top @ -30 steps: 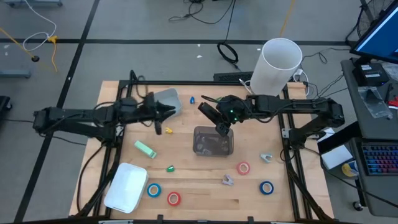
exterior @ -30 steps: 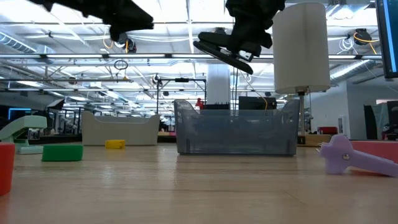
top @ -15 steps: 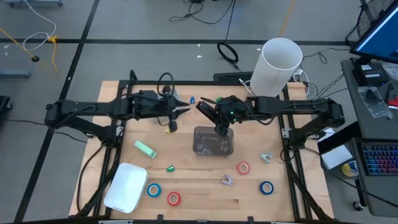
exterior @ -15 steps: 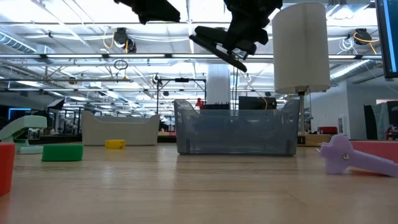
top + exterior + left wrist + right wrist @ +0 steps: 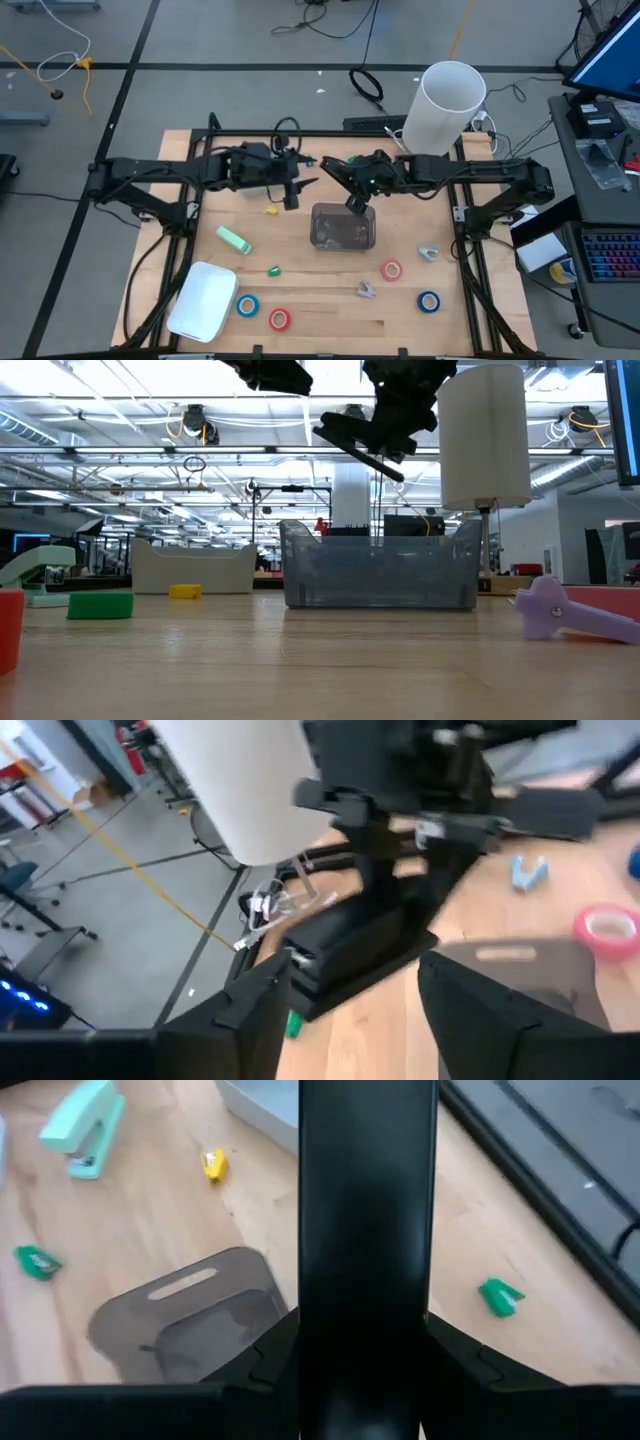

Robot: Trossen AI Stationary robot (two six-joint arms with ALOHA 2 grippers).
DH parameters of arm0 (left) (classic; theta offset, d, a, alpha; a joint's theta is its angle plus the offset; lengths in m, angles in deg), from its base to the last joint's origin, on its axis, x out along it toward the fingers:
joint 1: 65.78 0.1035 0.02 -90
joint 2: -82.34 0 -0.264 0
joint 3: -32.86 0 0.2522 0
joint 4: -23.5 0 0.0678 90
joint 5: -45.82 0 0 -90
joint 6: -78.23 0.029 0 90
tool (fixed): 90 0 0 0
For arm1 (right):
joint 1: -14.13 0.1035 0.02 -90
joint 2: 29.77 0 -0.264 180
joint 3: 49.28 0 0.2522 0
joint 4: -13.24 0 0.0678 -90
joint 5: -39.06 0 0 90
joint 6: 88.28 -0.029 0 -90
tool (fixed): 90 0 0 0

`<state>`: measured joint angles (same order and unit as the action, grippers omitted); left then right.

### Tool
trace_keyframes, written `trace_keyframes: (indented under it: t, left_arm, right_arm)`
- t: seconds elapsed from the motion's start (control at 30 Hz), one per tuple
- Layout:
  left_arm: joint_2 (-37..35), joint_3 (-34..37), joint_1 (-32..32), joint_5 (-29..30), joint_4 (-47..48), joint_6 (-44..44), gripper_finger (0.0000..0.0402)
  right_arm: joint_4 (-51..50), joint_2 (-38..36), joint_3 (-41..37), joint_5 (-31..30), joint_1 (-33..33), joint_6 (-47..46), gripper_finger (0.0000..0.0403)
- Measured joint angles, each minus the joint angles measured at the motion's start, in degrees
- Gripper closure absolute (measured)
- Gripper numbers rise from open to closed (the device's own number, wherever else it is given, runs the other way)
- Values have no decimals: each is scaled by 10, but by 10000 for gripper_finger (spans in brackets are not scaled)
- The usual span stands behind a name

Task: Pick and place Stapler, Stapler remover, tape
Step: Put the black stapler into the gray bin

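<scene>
Fingers (image 5: 235, 1020) of the left gripper (image 5: 300, 186) are seen spread wide apart with nothing between them. It is held high above the table (image 5: 320, 330), towards the middle of the edge where the white cylinder (image 5: 446, 105) stands. Just beside it, the right gripper (image 5: 345, 185) is closed on a black bar-shaped object (image 5: 368, 1230), which is held tilted in the air above the clear bin (image 5: 318, 226) at the table's middle.

The mint-green stapler (image 5: 233, 240) is left lying on the wood between the bin and the table's left edge. Four tape rolls are spread out towards the edge opposite the cylinder: a blue one (image 5: 247, 305) and a red one (image 5: 279, 319) beside the white tray (image 5: 205, 300), a second red one (image 5: 391, 270) and a second blue one (image 5: 429, 301) nearer the right edge. A lilac staple remover (image 5: 366, 290) is found between the two pairs.
</scene>
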<state>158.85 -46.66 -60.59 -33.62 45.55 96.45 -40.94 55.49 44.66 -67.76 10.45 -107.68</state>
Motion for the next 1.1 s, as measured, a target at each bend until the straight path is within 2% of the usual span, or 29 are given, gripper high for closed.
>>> trace_keyframes:
  t: [0.13, 0.37, 0.7, 1.1]
  left_arm:
    - [24, -13, -10, 8, 16, 36, 162]
    - [74, -51, -17, 60, 72, 99, 160]
    - [121, -91, -17, 61, 100, 136, 160]
    - [142, -91, -16, 56, 127, 144, 160]
  right_arm:
    - [-1, 20, -1, 4, -1, 7, 274]
    - [9, 45, -1, 6, -1, 20, 274]
    - [15, 49, 0, 36, -1, 23, 274]
    - [25, 50, -1, 82, 0, 19, 274]
